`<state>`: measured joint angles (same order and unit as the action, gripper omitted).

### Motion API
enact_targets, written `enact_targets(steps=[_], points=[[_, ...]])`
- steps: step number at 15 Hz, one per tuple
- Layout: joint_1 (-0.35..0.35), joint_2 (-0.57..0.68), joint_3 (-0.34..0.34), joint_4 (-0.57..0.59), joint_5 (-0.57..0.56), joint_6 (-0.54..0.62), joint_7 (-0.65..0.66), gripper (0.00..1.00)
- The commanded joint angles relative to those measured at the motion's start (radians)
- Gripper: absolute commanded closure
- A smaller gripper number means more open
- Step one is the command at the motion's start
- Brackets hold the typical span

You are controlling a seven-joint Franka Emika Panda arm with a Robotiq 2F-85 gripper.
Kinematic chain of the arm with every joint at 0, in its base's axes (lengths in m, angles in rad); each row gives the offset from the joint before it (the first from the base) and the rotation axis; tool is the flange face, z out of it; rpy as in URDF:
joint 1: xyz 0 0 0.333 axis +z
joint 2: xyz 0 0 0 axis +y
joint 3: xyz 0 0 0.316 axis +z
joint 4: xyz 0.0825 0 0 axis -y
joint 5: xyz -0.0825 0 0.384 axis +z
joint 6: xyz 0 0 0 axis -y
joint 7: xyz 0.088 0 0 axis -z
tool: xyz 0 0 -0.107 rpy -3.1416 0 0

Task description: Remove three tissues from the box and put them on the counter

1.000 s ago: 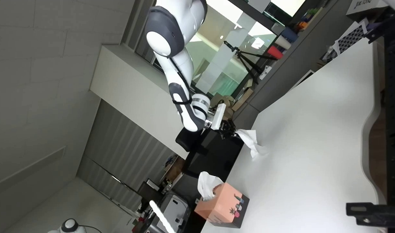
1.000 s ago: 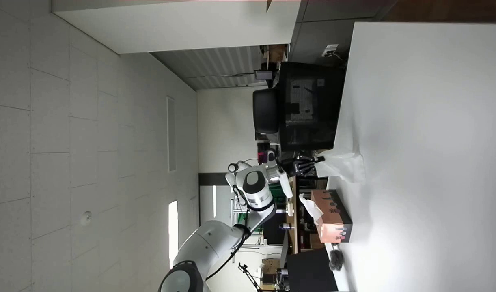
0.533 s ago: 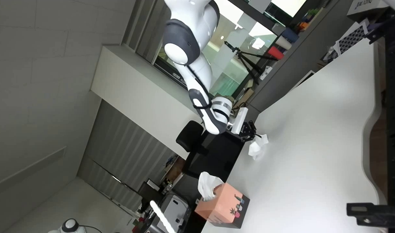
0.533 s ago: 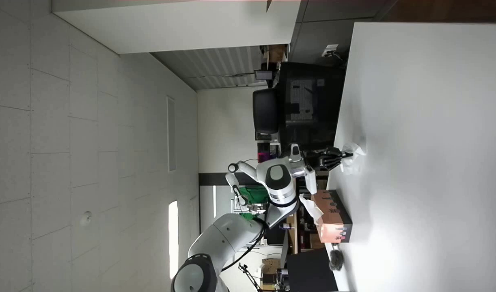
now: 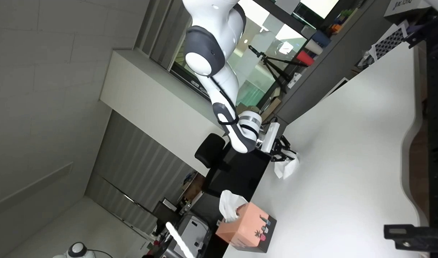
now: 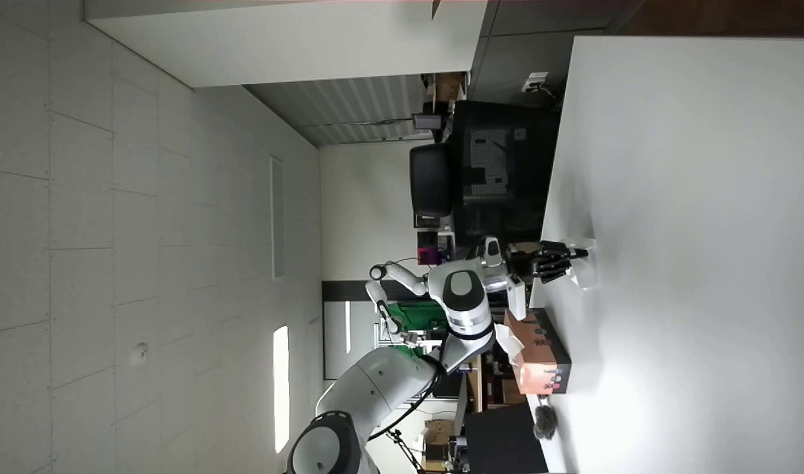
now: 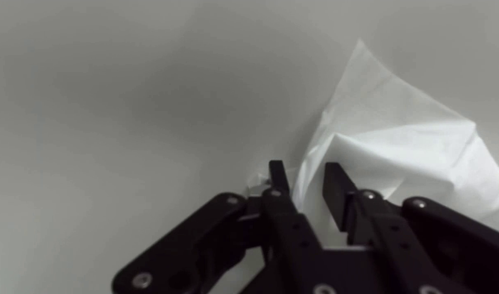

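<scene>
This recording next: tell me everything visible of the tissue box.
The tissue box is salmon-coloured, with a dark band along its base and small printed plants; it looks like cardboard. White tissue pokes out of its top. It stands upright on the counter, near an edge, apart from the pincer.

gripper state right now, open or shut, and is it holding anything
Gripper: open, holding nothing; part of the white tissue shows in the gap, not pinched.
</scene>
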<state>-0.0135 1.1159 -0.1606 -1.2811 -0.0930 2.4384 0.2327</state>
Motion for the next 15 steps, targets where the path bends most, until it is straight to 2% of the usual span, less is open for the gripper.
enact_targets(steps=[1, 6, 7, 12, 15], points=[[0.014, -0.073, -0.005, -0.025, 0.002, -0.05, -0.008, 0.39], [0.026, -0.199, 0.011, -0.068, -0.015, -0.106, -0.072, 0.05], [0.03, -0.226, 0.016, -0.08, -0.02, -0.113, -0.09, 0.02], [0.063, -0.306, 0.031, -0.119, -0.041, -0.124, -0.136, 0.0], [0.064, -0.314, 0.075, -0.142, -0.039, -0.074, -0.193, 0.0]])
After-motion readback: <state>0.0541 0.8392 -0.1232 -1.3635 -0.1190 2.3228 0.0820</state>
